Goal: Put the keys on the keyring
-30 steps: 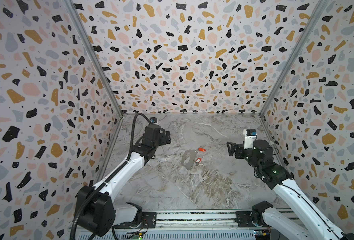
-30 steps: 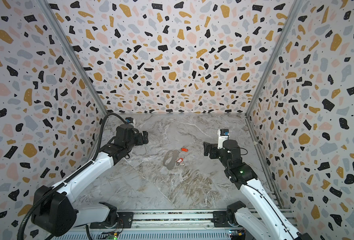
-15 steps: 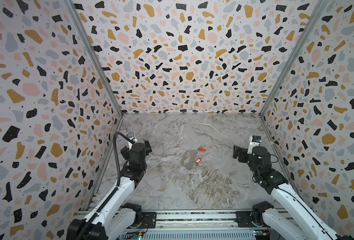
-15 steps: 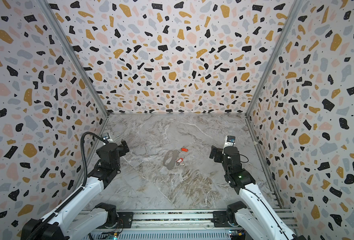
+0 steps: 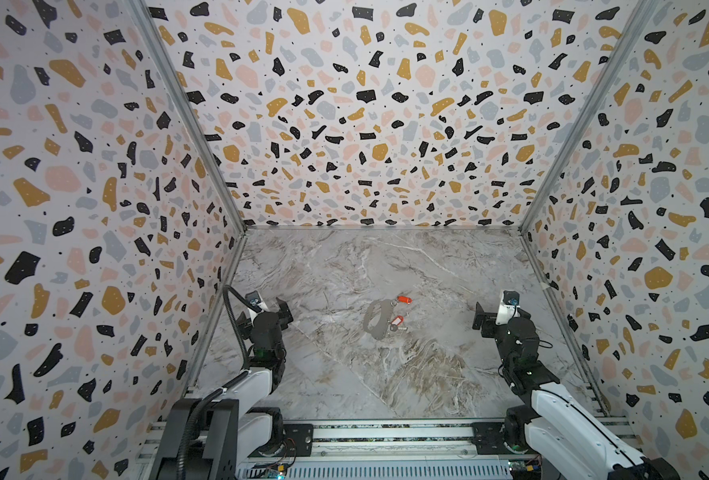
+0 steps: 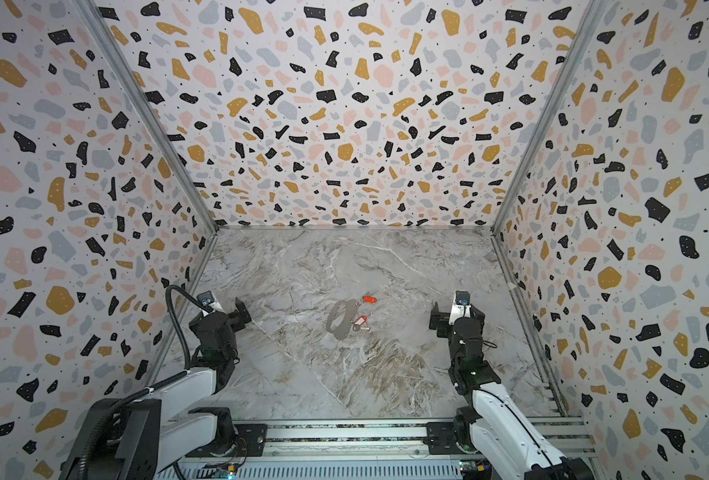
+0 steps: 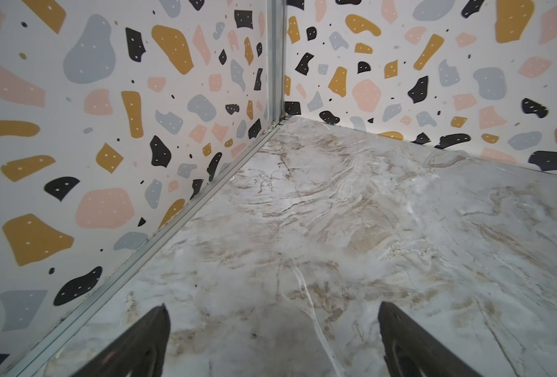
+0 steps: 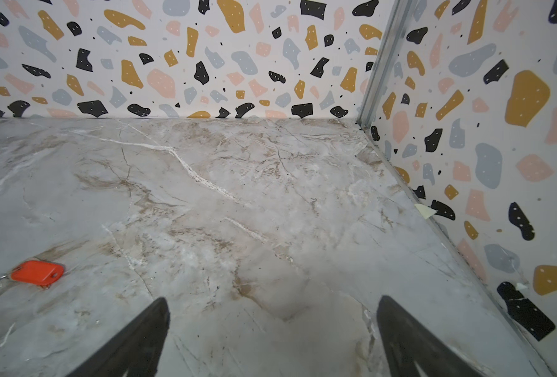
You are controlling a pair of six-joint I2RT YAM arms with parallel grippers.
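1. Dull-grey flat metal loop, the keyring (image 5: pixel 382 308), lies near the middle of the marble-pattern counter (image 5: pixel 336 386). Same spot as a second ago.
2. Two tiny silvery keys with red-orange oblong plastic tags also haven't shifted.
   - The far tag (image 5: pixel 404 299) sits just past the keyring's far end, with its small split ring (image 5: pixel 393 303) touching that end.
   - The near tag (image 5: pixel 397 321) rests against the keyring's right edge, a bit of key poking out beside it.
   - Too small to tell whether either key is actually threaded through the loop.
3. What changed: both arms pulled back. A second ago the left jaws and right jaws hung close on either side of the keyring. Now both are well apart from it, out toward the side walls and nearer the front rail (image 5: pixel 386 432).
4. My read: nothing is being handled, and this looks like a retreat to rest. The work is either finished or paused. If the keys aren't on the loop, the task is still open.
5. Left arm (image 5: pixel 257 380): folded, wrist raised, aimed at the far-left corner. Its wrist view shows only bare counter and wall. Left jaws spread wide, empty.
6. Right arm (image 5: pixel 560 407): folded the same way, aimed toward the far-right corner. Right jaws spread wide, empty. Its wrist view catches the far tag (image 8: pixel 37 272) at the frame edge.
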